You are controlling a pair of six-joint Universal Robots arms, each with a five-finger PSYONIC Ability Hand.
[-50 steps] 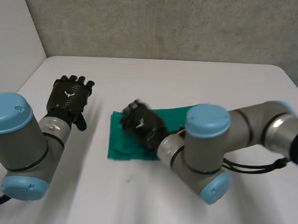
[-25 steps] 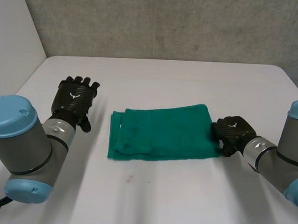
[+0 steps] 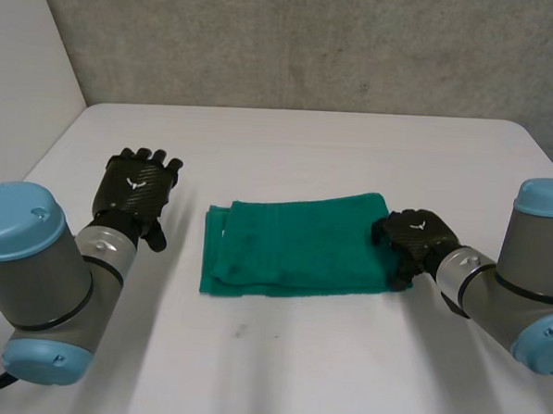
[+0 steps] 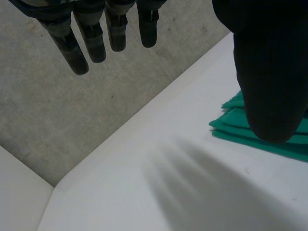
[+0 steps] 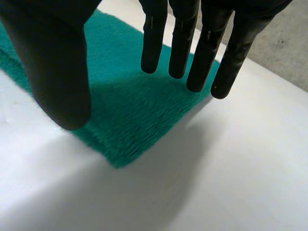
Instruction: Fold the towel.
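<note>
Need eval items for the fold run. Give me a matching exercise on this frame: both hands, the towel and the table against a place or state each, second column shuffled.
Things:
1. left hand
2. right hand
3. green towel
4. white table

Place or state:
A. folded, lying flat
B. fingers partly curled, over one end of the towel
C. bears the towel
D. fingers straight, apart from the towel, off its other end

Pairs: 1-D, 2-B, 3-A, 4-C
</note>
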